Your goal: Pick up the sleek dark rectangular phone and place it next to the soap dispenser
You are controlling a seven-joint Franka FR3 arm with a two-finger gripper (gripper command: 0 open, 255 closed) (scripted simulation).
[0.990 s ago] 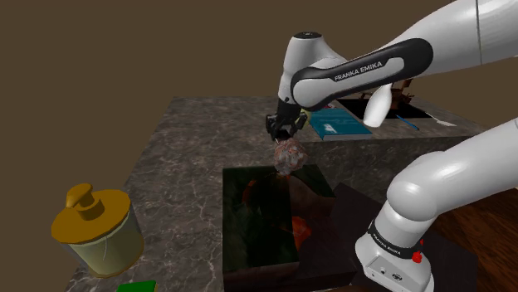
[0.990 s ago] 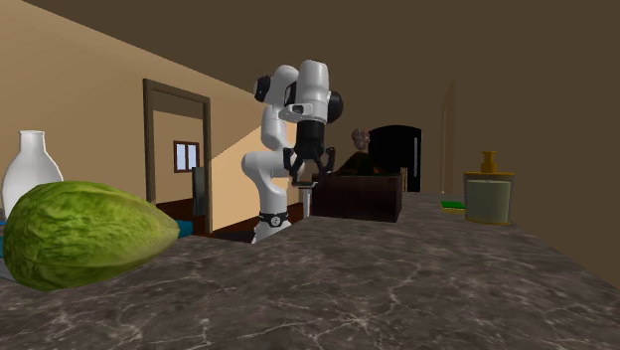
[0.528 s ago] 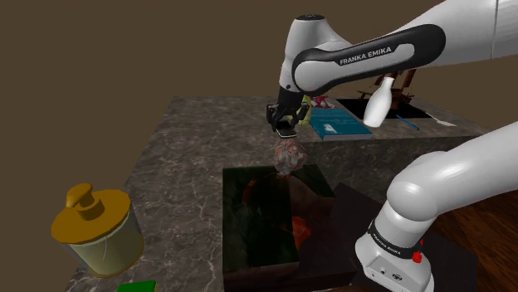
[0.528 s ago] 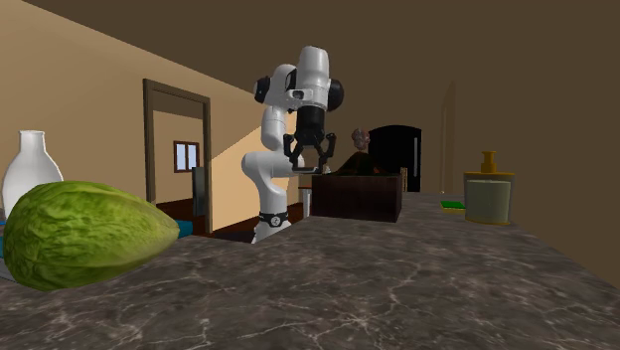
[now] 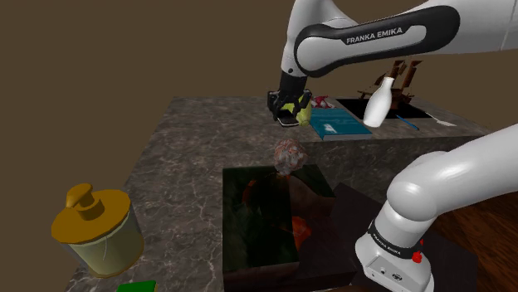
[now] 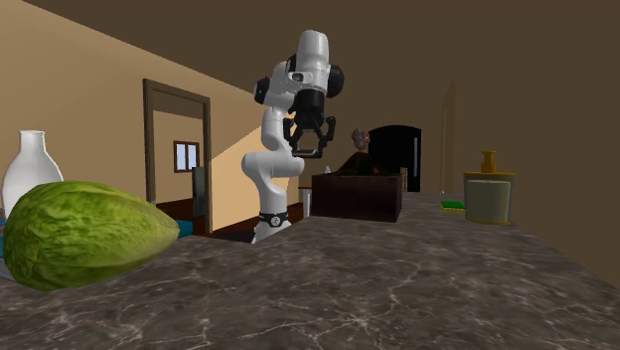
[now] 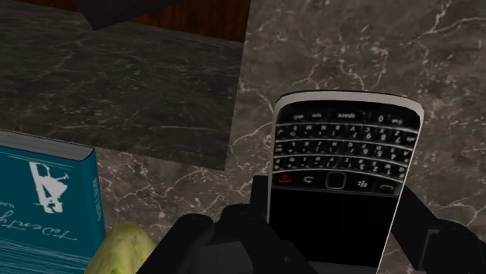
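— Over the far end of the table (image 5: 191, 141), shoulder view: is the pincer (image 5: 290, 112) holding anything?
— Yes, it's clamped on the phone (image 5: 290, 121), up in the air. Phone's just a pale sliver under the black hand. Lettuce (image 5: 304, 105) peeks out behind.
— Soap dispenser (image 5: 95, 228)?
— Well apart, at the near corner beside the dark box. Mottled lump (image 5: 288, 156) at the box's far rim, can't tell what. Green thing (image 5: 137, 287) cut off by the lower edge.
— Second exterior view?
— Pincer high above the table, phone a dark bar across its tip, hard to read. Dispenser at that view's right. Lettuce up front hides the base of the white bottle (image 6: 30, 164).
— Wrist view?
— Phone is clear: black, silver rim, keypad, blank screen. Both fingers (image 7: 258, 198) clasp its sides. Its lower end is hidden by the hand. Marble table lies beneath, not touching. Teal book (image 7: 47, 202) is cut off at the edge.
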